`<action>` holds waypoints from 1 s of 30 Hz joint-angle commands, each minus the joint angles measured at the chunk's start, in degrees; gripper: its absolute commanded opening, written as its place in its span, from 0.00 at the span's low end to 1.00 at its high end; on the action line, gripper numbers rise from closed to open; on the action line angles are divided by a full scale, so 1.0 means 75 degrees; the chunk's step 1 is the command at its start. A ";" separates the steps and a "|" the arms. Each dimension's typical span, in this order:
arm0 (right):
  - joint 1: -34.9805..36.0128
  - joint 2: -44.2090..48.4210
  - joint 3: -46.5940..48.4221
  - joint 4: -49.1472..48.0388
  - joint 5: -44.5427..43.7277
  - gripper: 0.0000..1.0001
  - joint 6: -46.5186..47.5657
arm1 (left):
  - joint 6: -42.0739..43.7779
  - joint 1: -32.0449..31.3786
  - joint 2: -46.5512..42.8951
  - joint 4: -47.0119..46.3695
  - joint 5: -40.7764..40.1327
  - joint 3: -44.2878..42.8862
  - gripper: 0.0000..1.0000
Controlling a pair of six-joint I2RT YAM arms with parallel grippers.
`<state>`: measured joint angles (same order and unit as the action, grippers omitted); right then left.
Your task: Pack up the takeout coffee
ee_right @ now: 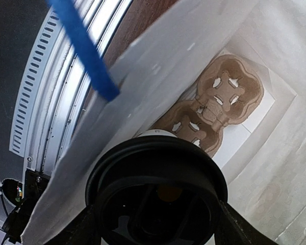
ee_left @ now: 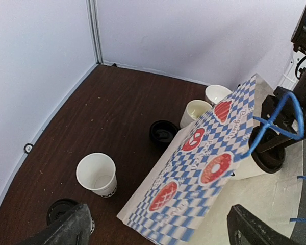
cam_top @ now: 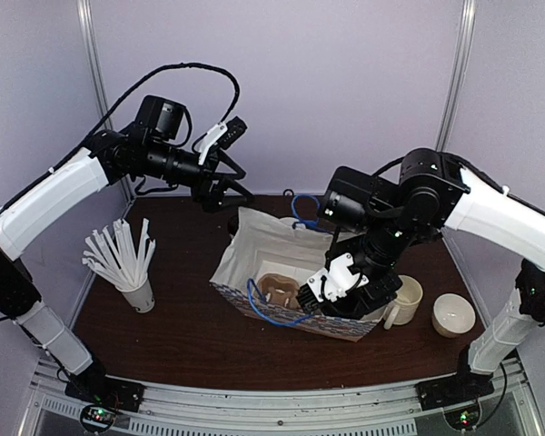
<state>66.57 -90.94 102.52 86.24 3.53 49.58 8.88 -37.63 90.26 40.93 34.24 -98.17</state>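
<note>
My right gripper [cam_top: 345,289] is shut on a takeout coffee cup with a black lid [ee_right: 157,196] and holds it inside the open blue-checked paper bag [cam_top: 254,245]. It hangs above a brown cardboard cup carrier [ee_right: 219,104] on the bag's floor. The same cup shows in the left wrist view [ee_left: 268,158]. My left gripper [cam_top: 225,186] is open and empty, raised behind the bag's back edge, with the bag's checked side [ee_left: 204,168] below it. A lidless white cup [ee_left: 96,174], a white cup with a black lid on it and a loose black lid lie on the table behind the bag.
A white cup of straws [cam_top: 138,292] stands at the left. A cream mug [cam_top: 404,300] and a white bowl [cam_top: 453,314] sit right of the bag. The bag's back blue handle sticks up; the front one hangs down. Walls close in at back and sides.
</note>
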 commanded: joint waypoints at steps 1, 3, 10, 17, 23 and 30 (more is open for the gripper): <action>0.0181 0.0119 -0.0151 -0.0044 -0.0430 0.52 0.0009 | -0.0495 0.0001 -0.0233 -0.0717 -0.0193 0.0126 0.98; 0.0280 0.0112 -0.0191 -0.0028 -0.0435 0.52 0.0020 | -0.0591 0.0001 -0.0135 -0.0608 -0.0758 -0.0263 0.98; 0.0571 0.0338 -0.0840 0.0058 -0.0856 0.52 0.0056 | -0.0429 0.0001 0.0535 -0.0455 -0.1303 -0.0993 0.97; 0.0989 0.0817 -0.1492 -0.0005 -0.1179 0.53 0.0234 | -0.0870 -0.0026 0.1204 -0.0562 -0.0119 -0.0779 0.92; 0.1034 0.0828 -0.1751 -0.0637 -0.1704 0.50 0.0242 | -0.0812 -0.0405 0.0694 -0.0605 0.0124 0.0366 0.90; 0.1037 0.0948 -0.2051 -0.1507 -0.1797 0.52 0.0246 | -0.0790 -0.0617 0.0533 -0.0633 0.0577 0.0961 0.89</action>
<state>74.02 -85.41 88.40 79.72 -7.79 51.18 3.25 -41.43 96.14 38.63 34.81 -91.53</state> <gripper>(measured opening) 0.721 0.893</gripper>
